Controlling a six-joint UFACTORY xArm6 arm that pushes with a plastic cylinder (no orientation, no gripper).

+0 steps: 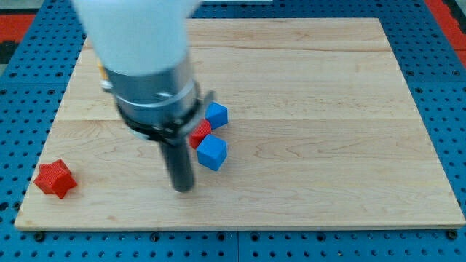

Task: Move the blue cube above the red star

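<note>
The red star [54, 178] lies near the board's bottom left corner. A blue cube [212, 152] sits near the board's middle, touching a small red block [200, 132] just above and left of it. Another blue block [216, 114] sits above that red one. My tip [182, 188] rests on the board just left of and slightly below the blue cube, a short gap apart. The arm's white and grey body [142, 58] hides the board's upper left part.
The wooden board [328, 145] lies on a blue perforated table [451, 109]. A bit of a yellow object [100, 70] shows behind the arm at the view's left.
</note>
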